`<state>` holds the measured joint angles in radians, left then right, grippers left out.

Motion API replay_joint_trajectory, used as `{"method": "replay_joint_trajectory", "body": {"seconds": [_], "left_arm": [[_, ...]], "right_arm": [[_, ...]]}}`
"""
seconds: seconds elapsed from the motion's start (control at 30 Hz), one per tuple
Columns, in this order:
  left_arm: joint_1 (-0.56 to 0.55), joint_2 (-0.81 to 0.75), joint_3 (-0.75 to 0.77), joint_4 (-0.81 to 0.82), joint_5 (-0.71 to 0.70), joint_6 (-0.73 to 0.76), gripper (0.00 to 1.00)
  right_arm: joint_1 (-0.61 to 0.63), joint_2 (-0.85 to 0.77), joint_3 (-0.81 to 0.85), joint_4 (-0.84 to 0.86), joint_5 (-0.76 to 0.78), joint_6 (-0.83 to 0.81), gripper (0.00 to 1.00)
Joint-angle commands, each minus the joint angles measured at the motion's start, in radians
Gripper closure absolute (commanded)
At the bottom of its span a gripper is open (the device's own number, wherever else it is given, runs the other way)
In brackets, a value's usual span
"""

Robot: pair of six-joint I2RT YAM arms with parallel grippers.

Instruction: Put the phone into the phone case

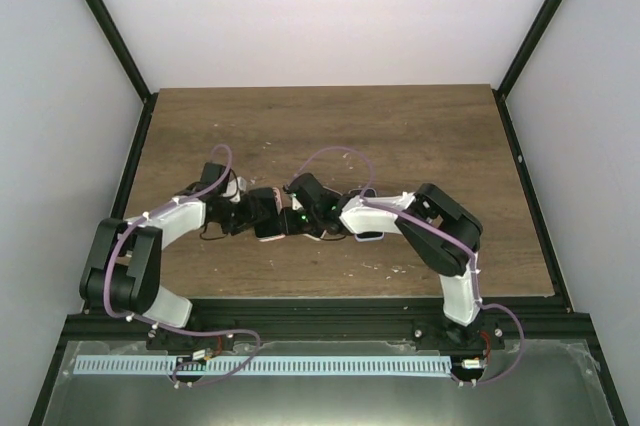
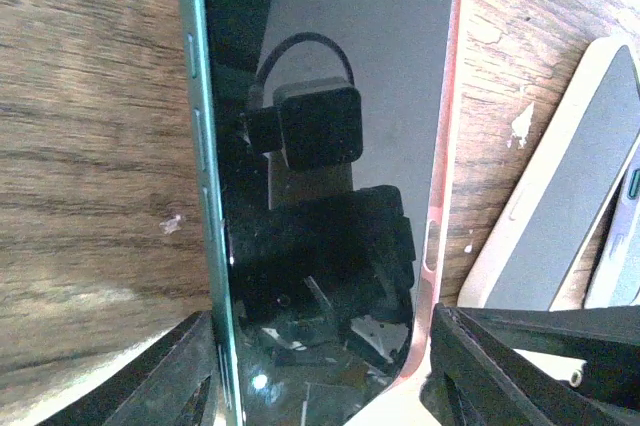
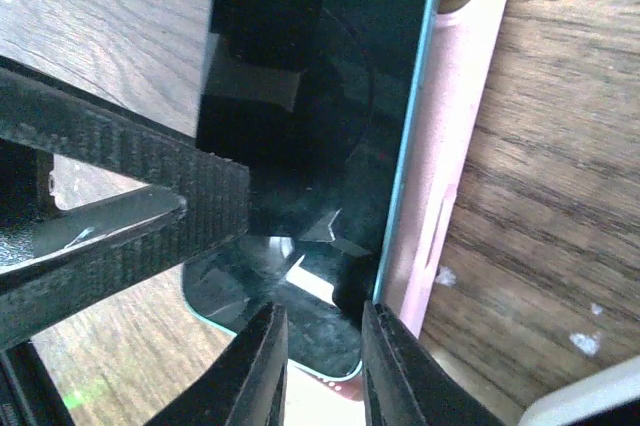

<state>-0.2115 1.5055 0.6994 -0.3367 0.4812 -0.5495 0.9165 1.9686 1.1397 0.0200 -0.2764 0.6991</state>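
Working on the seating step: pressing the phone down into the pink phone case, close to the middle of the wooden worktop's near edge, a touch left of centre. Seeing one teal-rimmed long side standing off the pink wall in the right wrist view. Judging the opposite long side, the one with the buttons, as not yet snapped in.

Bracing with the left gripper: spreading wide and clamping across the width, one finger on the teal button side, the other on the pink wall. Holding the right gripper at one end of the phone, nearly closed, leaving only a narrow slot. Not being able to tell whether pinching the rim or merely pressing on the glass.

Doing this well, probably:
- Keeping the case from sliding.
- Pushing straight down along the unseated sides, corner by corner.
- Avoiding sideways force, for fear of pushing the phone further out.
- Going easy on the glossy screen.
- Steering clear of the beige second case lying just beside.

Struggling to make out much from above, with grippers covering phone and case partly. Losing the far end of the phone past the frame in both wrist views, leaving the state of those corners unknown. Losing more of it behind the left gripper's ribbed finger in the right wrist view. Reading only camera reflections on the screen, not marks.
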Motion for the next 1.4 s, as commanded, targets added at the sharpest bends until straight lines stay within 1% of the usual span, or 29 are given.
{"method": "replay_joint_trajectory", "body": {"seconds": [0.0,0.13,0.2,0.3,0.4,0.57,0.73,0.87,0.97,1.1,1.17,1.3,1.33,1.37], "left_arm": [[-0.005,-0.04,0.041,-0.065,-0.075,0.007,0.41],[-0.001,-0.017,0.08,-0.107,-0.129,0.024,0.39],[0.006,-0.003,0.09,-0.105,-0.137,0.024,0.39],[0.017,0.016,0.096,-0.081,-0.132,0.024,0.43],[0.026,0.051,0.114,-0.082,-0.127,0.03,0.46],[0.028,0.085,0.131,-0.073,-0.123,0.045,0.47],[0.028,0.101,0.138,-0.061,-0.108,0.046,0.57],[0.021,0.109,0.141,-0.054,-0.094,0.038,0.61],[0.007,0.128,0.149,-0.049,-0.086,0.031,0.65],[-0.02,0.156,0.159,-0.044,-0.085,0.017,0.8],[-0.034,0.17,0.167,-0.044,-0.083,0.009,0.83],[-0.055,0.195,0.182,-0.051,-0.082,0.001,0.84],[-0.059,0.199,0.184,-0.054,-0.085,0.001,0.81],[-0.06,0.202,0.189,-0.065,-0.091,0.003,0.76]], "right_arm": [[0.006,-0.061,-0.002,-0.017,0.074,-0.015,0.77],[-0.018,-0.033,0.03,-0.024,0.066,-0.011,0.73],[-0.027,-0.021,0.041,-0.027,0.081,-0.009,0.69],[-0.052,-0.003,0.055,-0.021,0.072,-0.01,0.66],[-0.068,0.026,0.077,-0.017,0.038,-0.025,0.67],[-0.068,0.063,0.088,0.008,-0.012,-0.03,0.7],[-0.068,0.097,0.112,0.009,-0.026,-0.03,0.71],[-0.068,0.128,0.14,0.009,-0.042,-0.032,0.75],[-0.068,0.138,0.144,0.015,-0.054,-0.026,0.77],[-0.068,0.135,0.137,0.023,-0.06,-0.02,0.79],[-0.068,0.131,0.134,0.025,-0.059,-0.018,0.8],[-0.065,0.129,0.127,0.036,-0.07,-0.011,0.8],[-0.065,0.129,0.125,0.038,-0.072,-0.009,0.81],[-0.065,0.127,0.123,0.04,-0.073,-0.006,0.8]]}}
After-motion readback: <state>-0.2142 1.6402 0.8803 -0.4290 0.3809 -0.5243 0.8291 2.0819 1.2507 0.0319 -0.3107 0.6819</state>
